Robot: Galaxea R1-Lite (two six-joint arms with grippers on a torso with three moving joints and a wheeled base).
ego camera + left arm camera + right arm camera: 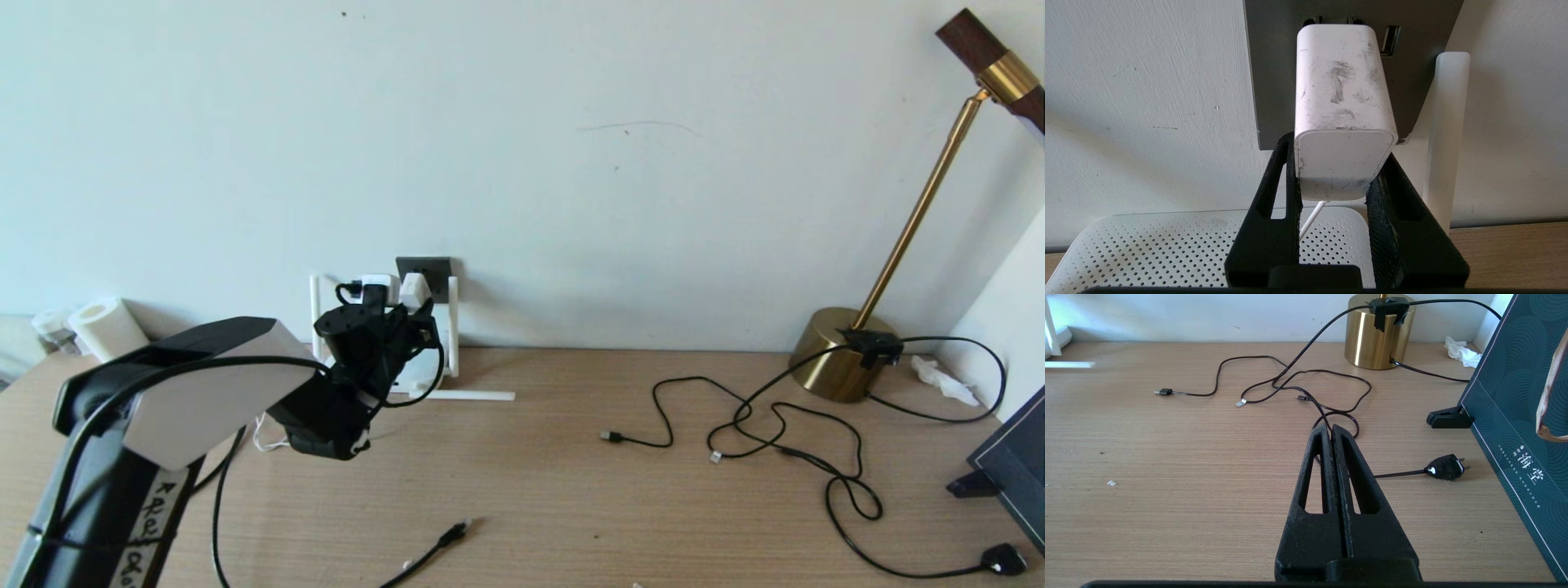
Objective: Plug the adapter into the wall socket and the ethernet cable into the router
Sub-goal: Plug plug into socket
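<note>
My left gripper (1337, 151) is shut on the white adapter (1343, 102), with a finger on each side of it. The adapter's far end is against the dark grey wall socket (1274, 61). Its thin white cord hangs down over the router (1147, 245), whose perforated white top lies just below. In the head view the left gripper (412, 314) holds the adapter (415, 291) at the socket (424, 268) and hides most of the router. The ethernet cable (445, 539) lies loose on the desk's near edge. My right gripper (1329, 428) is shut on nothing above the desk.
A router antenna (1447, 134) stands right beside the socket, and another (469, 395) lies flat on the desk. Thin black cables (775, 425) with small plugs sprawl mid-desk near a brass lamp base (841, 355). A black two-pin plug (1447, 467) and a dark box (1515, 396) are at the right.
</note>
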